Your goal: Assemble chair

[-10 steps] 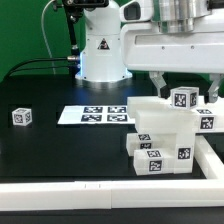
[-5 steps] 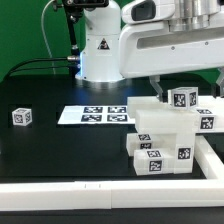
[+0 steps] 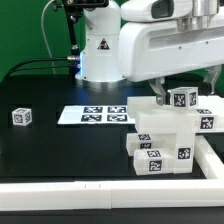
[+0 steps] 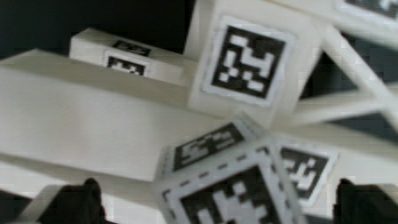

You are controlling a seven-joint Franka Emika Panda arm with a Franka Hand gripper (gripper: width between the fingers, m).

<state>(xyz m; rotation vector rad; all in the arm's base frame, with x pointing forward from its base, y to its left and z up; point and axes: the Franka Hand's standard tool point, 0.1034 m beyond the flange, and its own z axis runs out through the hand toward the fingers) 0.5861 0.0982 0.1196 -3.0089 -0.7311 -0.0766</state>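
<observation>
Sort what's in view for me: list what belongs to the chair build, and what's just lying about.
Belongs to the job:
the chair, white tagged pieces stacked at the exterior view's right, under the arm
the small tagged cube, alone at the exterior view's left

Just lying about:
the marker board, lying flat between the cube and the chair; a rig fixture, not furniture
</observation>
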